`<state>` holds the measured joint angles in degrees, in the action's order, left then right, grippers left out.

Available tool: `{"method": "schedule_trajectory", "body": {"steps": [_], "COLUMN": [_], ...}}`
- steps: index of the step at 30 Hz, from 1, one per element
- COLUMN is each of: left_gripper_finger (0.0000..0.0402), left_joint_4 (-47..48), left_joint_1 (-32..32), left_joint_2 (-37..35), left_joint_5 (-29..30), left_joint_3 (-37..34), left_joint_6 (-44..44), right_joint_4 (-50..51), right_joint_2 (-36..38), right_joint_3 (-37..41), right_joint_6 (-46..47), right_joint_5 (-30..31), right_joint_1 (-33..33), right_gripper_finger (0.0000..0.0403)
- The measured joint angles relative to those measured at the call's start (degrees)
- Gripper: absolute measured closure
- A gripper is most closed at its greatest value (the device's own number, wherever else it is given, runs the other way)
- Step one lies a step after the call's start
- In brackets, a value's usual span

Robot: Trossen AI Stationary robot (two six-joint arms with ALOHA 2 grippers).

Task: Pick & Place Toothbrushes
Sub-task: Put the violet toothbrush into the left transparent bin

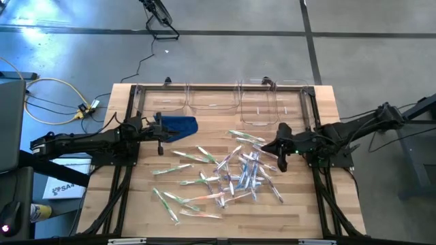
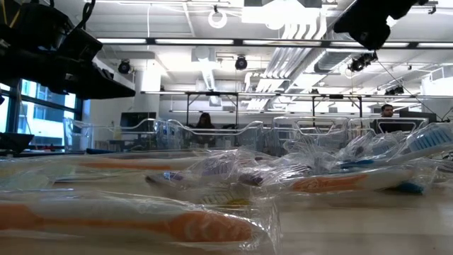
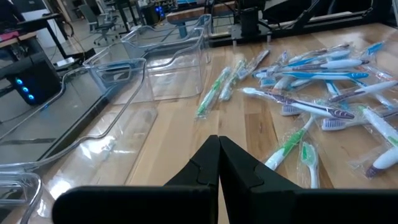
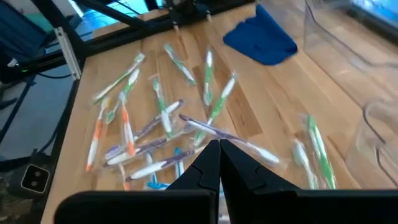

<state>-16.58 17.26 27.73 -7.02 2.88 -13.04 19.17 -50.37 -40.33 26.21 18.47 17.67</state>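
Toothbrushes [image 1: 228, 175] scattered across centre and lower middle of frame on wooden tabletop [image 1: 327, 204]; light, stiff, thin, crinkly clear wrap likely slippery; best pinched mid-handle. Clear plastic bins [image 1: 259, 105] along top edge, blue cloth [image 1: 178, 126] centre-left. Left gripper [image 1: 161, 138] and right gripper [image 1: 281, 151]: jaws fully closed, empty.

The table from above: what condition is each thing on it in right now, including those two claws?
Toothbrushes: wrapped, scattered loose on the wood, none picked up.
Clear bins: upright along the far edge, nothing visible inside.
Blue cloth: crumpled, lying near the left gripper.
Left gripper: shut, holding nothing.
Right gripper: shut, holding nothing, above the edge of the pile.
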Motion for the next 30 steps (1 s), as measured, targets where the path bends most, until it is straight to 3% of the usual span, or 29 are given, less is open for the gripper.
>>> {"method": "schedule_trajectory", "body": {"steps": [19,30], "left_gripper_finger": [0.0401,0.0401], "left_joint_4": [0.11,0.09], "left_joint_1": [0.00,0.00], "left_joint_2": [0.00,0.00], "left_joint_5": [-0.01,0.01], "left_joint_3": [-0.01,-0.01], "left_joint_6": [-0.20,-0.20], "right_joint_4": [-8.43,-8.81], "right_joint_2": [-1.64,-2.94], "right_joint_3": [-0.01,-0.03], "right_joint_6": [-9.87,-5.67], "right_joint_5": [-0.38,0.01], "right_joint_1": [-0.04,-1.06], "right_gripper_finger": [0.0401,0.0401]}}
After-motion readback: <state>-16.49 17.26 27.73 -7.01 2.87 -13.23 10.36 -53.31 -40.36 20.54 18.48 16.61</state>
